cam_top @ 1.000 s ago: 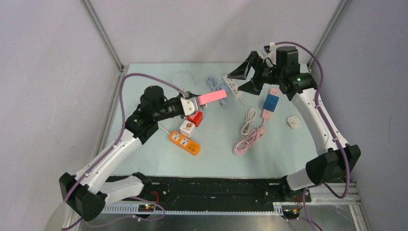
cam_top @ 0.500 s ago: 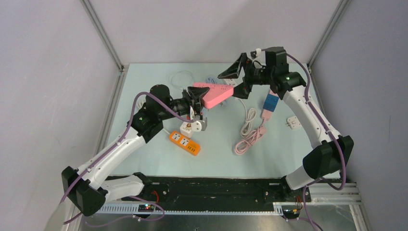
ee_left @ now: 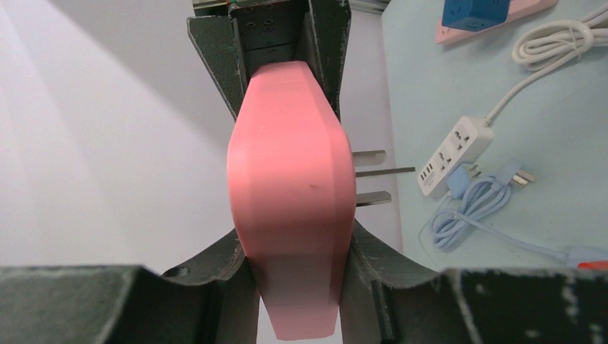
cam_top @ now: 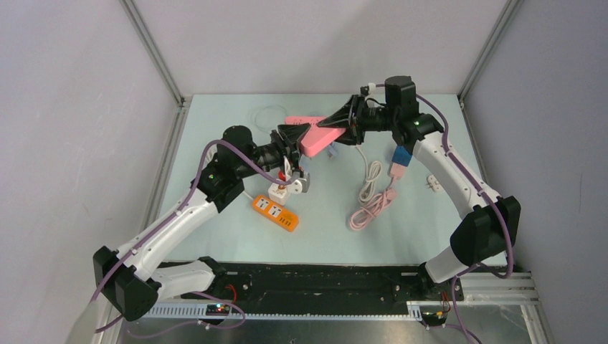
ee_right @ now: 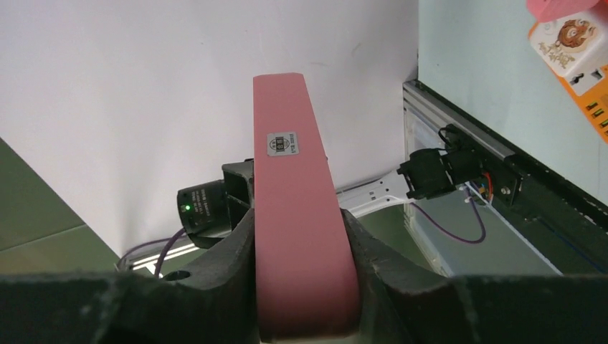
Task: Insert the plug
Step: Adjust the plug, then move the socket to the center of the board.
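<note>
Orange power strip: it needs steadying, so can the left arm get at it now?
Probably not: the left pincer is clamped on the pink adapter, shared with the right pincer, though the orange power strip lies exposed nearby.

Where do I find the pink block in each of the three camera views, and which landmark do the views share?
Top external: the pink block is in the upper middle of the picture.
Left wrist: the pink block fills the centre, almost from top to bottom.
Right wrist: the pink block stands in the centre, reaching the bottom edge.
Shared landmark: the pale blue table top.
</note>
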Available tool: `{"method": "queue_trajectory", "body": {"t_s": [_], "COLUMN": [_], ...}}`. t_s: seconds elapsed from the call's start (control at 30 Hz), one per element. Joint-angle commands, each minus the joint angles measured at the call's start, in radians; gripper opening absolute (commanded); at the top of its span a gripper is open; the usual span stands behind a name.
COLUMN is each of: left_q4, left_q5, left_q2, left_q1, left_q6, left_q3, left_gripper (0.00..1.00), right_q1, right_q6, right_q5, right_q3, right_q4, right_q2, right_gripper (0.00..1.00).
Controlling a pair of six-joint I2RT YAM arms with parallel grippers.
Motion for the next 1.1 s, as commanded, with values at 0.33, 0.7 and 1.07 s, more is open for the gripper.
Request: {"method": "queue_trajectory", "body": {"t_s": [0.33, 0.7, 1.07], "left_q4": [0.119, -0.186, -0.185], "left_q5": [-0.445, -0.525, -0.492], "left_q2": [-0.102, -0.159, -0.009], "left_q1": [-0.014, 0.139, 0.121], "left_q6": [-1.267, -1.756, -1.615], "left_q3": [0.005, -0.192, -0.306], "left_gripper": [1.00, 1.00, 1.00], "right_q1": [-0.106, -0.168, -0.168], "right_q6": [-0.103, -0.275, -0.303], "right_q5": [0.218, 0.398, 0.432], "right_q3": [-0.061, -0.091, -0.156], "right_q4": [-0.076, -0.300, -0.333], "right_q2": [-0.148, -0.221, -0.267], "right_gripper": [0.00, 0.00, 0.00]}}
